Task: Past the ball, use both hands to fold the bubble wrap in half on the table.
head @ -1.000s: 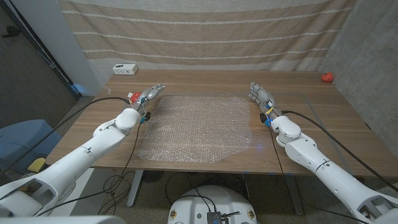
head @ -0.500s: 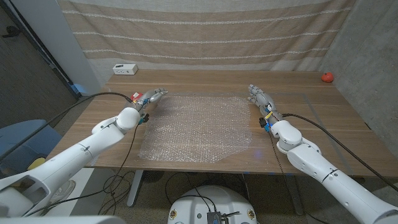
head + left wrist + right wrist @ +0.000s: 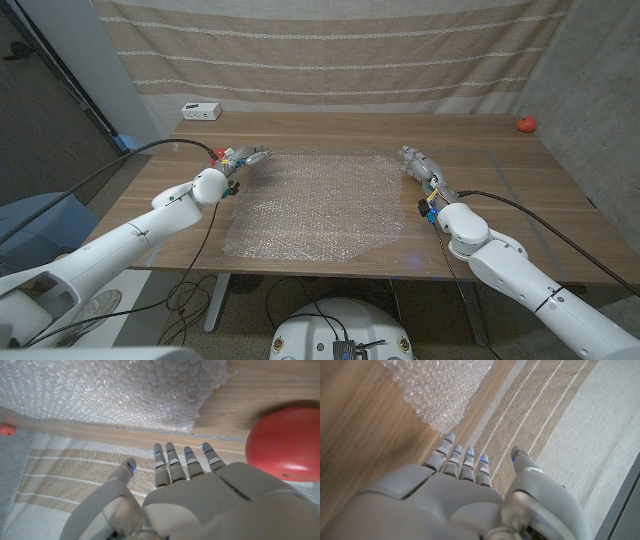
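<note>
Across the middle of the head picture lies the bubble wrap point(image 3: 318, 208), spread flat on the wooden table point(image 3: 520, 195). Its long side runs from left to right, and the near end looks wider than the far end.

At the sheet's upper left corner is my left hand point(image 3: 241, 158). Its fingers point(image 3: 172, 462) are straight and a bit apart, and they hold nothing. A red ball point(image 3: 284, 443) sits just beside this hand, close to the corner of the sheet.

At the upper right corner of the sheet is my right hand point(image 3: 421, 165). Its fingers point(image 3: 461, 462) are straight too, side by side, with the thumb off to one side. They hold nothing.

A small white box point(image 3: 201, 111) sits at the far left of the table. A small red thing point(image 3: 526, 124) sits at the far right corner. Behind the table hangs a striped tan curtain point(image 3: 330, 50).
</note>
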You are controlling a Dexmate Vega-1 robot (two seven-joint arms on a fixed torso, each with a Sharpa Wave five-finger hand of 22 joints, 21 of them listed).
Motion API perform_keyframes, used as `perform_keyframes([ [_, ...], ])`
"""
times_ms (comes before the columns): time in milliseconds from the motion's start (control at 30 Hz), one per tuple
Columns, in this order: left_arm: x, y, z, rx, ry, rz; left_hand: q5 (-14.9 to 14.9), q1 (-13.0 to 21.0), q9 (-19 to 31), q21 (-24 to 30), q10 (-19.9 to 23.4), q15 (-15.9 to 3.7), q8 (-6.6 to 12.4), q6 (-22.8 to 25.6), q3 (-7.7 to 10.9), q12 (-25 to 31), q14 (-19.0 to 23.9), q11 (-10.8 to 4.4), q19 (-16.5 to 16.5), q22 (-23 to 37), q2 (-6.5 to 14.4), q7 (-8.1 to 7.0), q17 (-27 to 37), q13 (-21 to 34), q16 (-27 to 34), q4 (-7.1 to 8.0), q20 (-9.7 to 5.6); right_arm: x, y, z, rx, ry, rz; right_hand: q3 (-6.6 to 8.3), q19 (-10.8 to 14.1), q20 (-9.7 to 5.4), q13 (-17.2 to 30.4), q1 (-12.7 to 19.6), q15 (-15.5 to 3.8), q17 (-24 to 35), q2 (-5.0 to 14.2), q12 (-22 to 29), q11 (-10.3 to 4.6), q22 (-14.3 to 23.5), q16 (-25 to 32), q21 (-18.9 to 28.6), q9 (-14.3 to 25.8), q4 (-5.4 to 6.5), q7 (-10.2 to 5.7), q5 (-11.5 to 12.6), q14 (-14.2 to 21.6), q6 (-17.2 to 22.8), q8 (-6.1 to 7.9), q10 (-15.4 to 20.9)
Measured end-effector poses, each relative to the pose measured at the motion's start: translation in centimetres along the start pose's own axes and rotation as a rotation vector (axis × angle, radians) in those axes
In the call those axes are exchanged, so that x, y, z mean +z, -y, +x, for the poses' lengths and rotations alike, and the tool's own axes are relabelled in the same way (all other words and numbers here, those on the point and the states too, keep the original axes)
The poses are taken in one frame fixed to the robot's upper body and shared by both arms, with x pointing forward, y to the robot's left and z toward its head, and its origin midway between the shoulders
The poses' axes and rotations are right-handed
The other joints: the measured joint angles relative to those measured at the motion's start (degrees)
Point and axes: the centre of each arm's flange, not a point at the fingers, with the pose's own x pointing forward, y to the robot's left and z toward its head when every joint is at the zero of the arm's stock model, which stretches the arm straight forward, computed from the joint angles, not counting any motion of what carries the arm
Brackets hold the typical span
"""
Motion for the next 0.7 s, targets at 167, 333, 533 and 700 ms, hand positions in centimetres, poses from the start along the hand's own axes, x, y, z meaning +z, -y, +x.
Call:
perform_keyframes([
  [167,0.0,-0.1,0.3,-0.013,-0.004,0.033,0.0,0.0,0.0,0.0,1.9,-0.43,0.00,1.4,-0.08,0.0,1.5,-0.33,1.4,0.0,0.0,0.02,0.1,0.0,0.0,-0.08,-0.23,0.0,-0.2,-1.0,-0.006,-0.051,-0.043,-0.35,0.6,0.60,0.0,0.4,0.40,0.0,-0.37,0.0,0.00,0.0,0.2,0.5,0.0,-0.35,0.00,-0.2,0.4,0.0,0.00,0.0],
  [333,0.0,0.0,0.6,-0.030,-0.004,0.055,0.0,0.0,0.0,0.0,3.2,-0.73,0.00,2.6,-0.08,0.4,2.4,-0.49,1.6,0.0,0.0,0.30,0.1,0.0,0.0,-0.08,-0.24,0.8,-0.6,-1.9,-0.001,-0.064,-0.066,-0.66,1.6,0.82,0.2,0.4,0.38,0.1,-0.91,0.0,0.00,0.0,0.6,0.5,0.0,-0.66,0.01,-0.2,1.7,0.4,0.00,0.6],
  [533,-0.1,0.1,1.3,-0.046,-0.009,0.073,0.0,0.0,0.0,-0.3,3.4,-1.03,-0.01,2.9,-0.08,0.4,2.2,-0.30,1.3,0.0,0.0,0.60,0.1,0.0,0.0,-0.08,-1.16,0.3,-0.4,-3.1,-0.035,-0.149,-0.122,-0.67,2.8,1.11,0.3,0.4,0.00,0.3,-0.91,0.0,0.20,0.0,1.0,0.9,0.0,-0.67,0.28,-0.2,2.9,1.0,0.00,1.5],
  [700,-0.1,0.3,1.7,-0.059,-0.008,0.078,0.0,0.0,0.0,-0.5,3.4,-1.56,-0.01,3.0,-0.08,0.1,2.3,-0.30,1.1,0.0,0.0,0.70,0.1,0.0,-0.4,-0.08,-1.36,0.7,-0.3,-4.0,-0.049,-0.182,-0.150,-1.14,6.4,1.62,0.3,0.4,0.18,0.5,-0.91,0.8,0.71,0.0,2.0,1.9,0.0,-1.11,0.88,-0.2,6.3,2.6,0.00,4.5],
])
